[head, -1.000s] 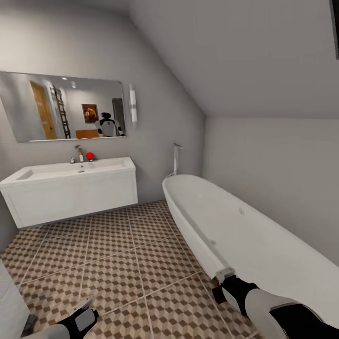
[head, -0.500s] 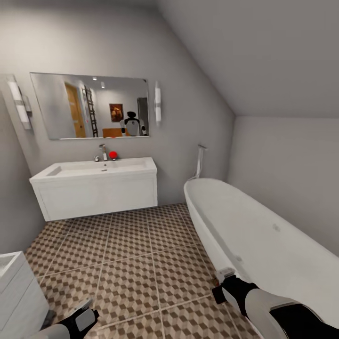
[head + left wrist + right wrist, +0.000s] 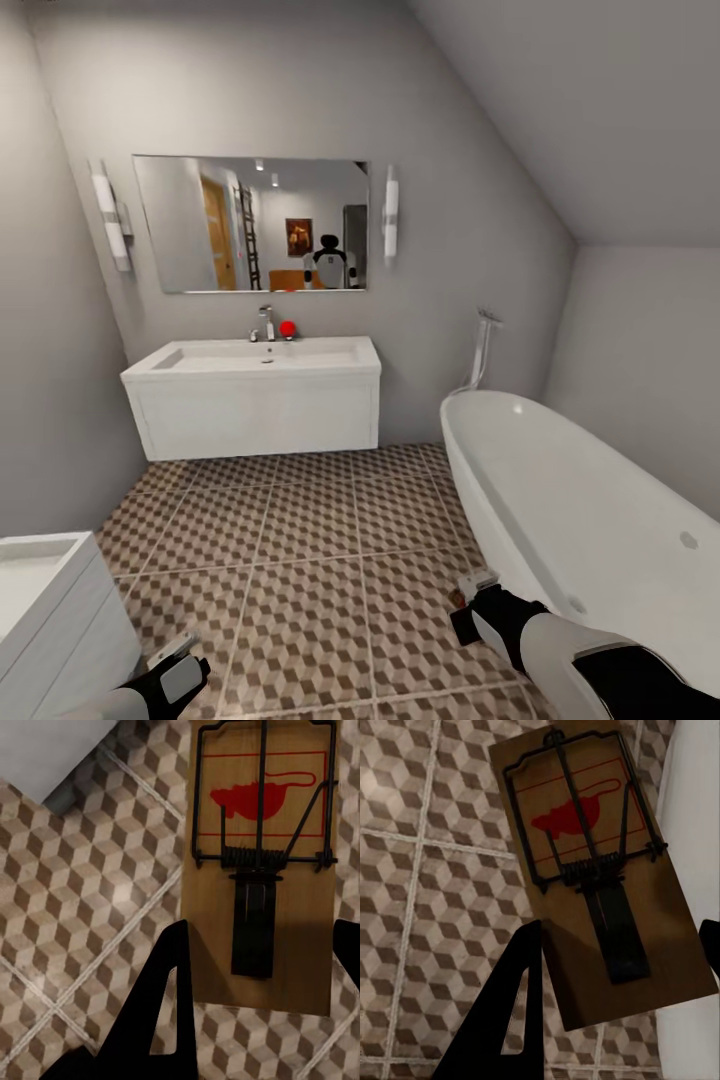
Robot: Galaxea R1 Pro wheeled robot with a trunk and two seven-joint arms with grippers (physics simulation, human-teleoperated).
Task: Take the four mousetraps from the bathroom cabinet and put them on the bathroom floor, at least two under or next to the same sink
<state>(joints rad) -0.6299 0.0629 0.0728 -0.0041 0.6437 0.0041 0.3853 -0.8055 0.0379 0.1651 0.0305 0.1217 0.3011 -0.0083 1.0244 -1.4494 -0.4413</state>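
Observation:
My left gripper (image 3: 259,945) is shut on a brown wooden mousetrap (image 3: 262,862) with a red mouse print, held over the cube-patterned bathroom floor (image 3: 300,540). My right gripper (image 3: 621,945) is shut on a second mousetrap (image 3: 600,877), close to the bathtub's white wall. In the head view both grippers hang low, the left gripper (image 3: 175,652) at the bottom left and the right gripper (image 3: 475,588) beside the tub. The bathroom sink (image 3: 262,355) with its chrome tap stands on a white vanity against the far wall. The cabinet is in view.
A white oval bathtub (image 3: 580,500) runs along the right side. A white unit (image 3: 50,600) juts in at the lower left. A mirror (image 3: 255,222) hangs over the sink, and a small red object (image 3: 288,328) sits by the tap. Open tiles stretch from me to the vanity.
The whole head view has swung left, so the sink and tub sit further right in the picture and the white unit has come in. Both grippers still hold their traps.

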